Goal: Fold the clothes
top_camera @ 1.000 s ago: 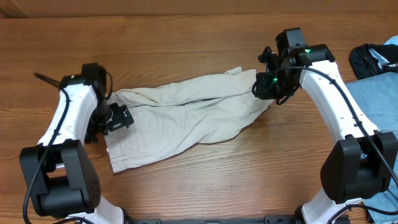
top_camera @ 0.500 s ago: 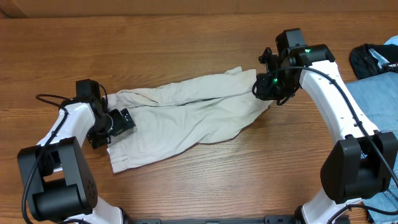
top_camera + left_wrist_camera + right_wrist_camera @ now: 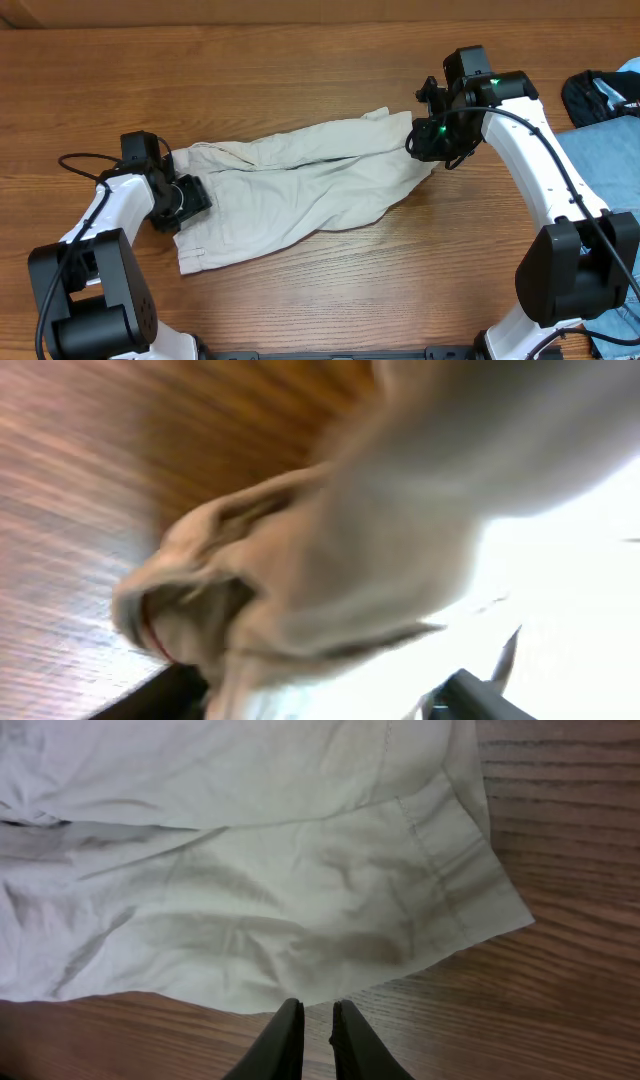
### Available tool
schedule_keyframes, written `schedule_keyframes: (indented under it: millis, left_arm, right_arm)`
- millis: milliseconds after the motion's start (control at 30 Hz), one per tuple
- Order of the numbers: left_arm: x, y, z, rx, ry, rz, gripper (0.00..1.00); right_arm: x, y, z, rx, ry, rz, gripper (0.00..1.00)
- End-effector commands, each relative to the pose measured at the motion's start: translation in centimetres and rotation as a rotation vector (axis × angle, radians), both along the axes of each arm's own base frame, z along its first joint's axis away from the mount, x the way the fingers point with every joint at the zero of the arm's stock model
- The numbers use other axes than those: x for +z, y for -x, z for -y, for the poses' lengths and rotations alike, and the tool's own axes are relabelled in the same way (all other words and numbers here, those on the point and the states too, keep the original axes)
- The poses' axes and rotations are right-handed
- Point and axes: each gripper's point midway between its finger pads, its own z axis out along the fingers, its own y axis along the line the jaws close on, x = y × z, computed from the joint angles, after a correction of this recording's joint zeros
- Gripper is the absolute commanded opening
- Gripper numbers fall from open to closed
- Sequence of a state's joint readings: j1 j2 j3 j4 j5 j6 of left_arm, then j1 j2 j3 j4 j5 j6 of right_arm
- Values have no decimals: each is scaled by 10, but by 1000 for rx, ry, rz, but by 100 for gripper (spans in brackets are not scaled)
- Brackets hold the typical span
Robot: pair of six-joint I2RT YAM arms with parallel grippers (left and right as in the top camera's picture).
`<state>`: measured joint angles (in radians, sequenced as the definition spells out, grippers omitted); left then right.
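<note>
Shorts (image 3: 300, 190) lie stretched lengthwise, seemingly readied for folding: left gripper (image 3: 190, 195) at waistband (image 3: 190, 258), grip lost in blur; right gripper (image 3: 315, 1010) with fingers nearly together, empty, just off hem (image 3: 440, 870).

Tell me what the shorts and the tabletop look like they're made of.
The shorts look like woven cotton twill, matte pale beige: soft wrinkles, limp drape and a stitched hem; exact fibre can't be told. The tabletop looks like wood or wood-grain laminate, brown with slight sheen: long grain lines run across it.
</note>
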<state>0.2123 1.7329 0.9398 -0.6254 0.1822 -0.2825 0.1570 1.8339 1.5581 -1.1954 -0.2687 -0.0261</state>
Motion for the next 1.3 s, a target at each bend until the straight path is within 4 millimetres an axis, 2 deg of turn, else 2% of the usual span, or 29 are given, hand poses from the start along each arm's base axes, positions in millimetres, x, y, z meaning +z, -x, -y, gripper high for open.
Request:
schedule_keyframes:
  millis: [0, 100, 267, 367, 467, 500, 767, 933, 1133, 1267]
  left_arm:
    - [-24, 18, 22, -38, 113, -66, 48]
    - [-21, 16, 21, -61, 107, -54, 29]
    - [-1, 8, 12, -85, 95, -27, 13]
    - [18, 6, -2, -73, 80, -33, 13]
    - [42, 6, -14, -41, 84, -51, 14]
    - [58, 5, -14, -48, 102, -49, 14]
    - [142, -12, 2, -149, 179, 91, 17]
    - [174, -10, 7, -162, 188, 129, 18]
    - [200, -13, 19, -185, 249, 188, 19]
    - [215, -16, 34, -210, 342, 239, 20]
  right_arm:
    - [4, -3, 0, 6, 4, 20, 15]
    - [4, -3, 0, 6, 3, 19, 15]
    - [6, 1, -9, 20, -40, 6, 12]
    - [8, 4, -22, 57, -77, 4, 7]
    - [14, 10, -49, 125, -152, 10, 4]
    - [17, 10, -65, 159, -182, 29, 4]
    - [23, 14, -136, 260, -281, 92, 4]
    - [7, 18, -178, 299, -306, 90, 4]
    - [-31, 31, -223, 344, -320, 39, 4]
    - [-56, 40, -254, 376, -331, 28, 4]
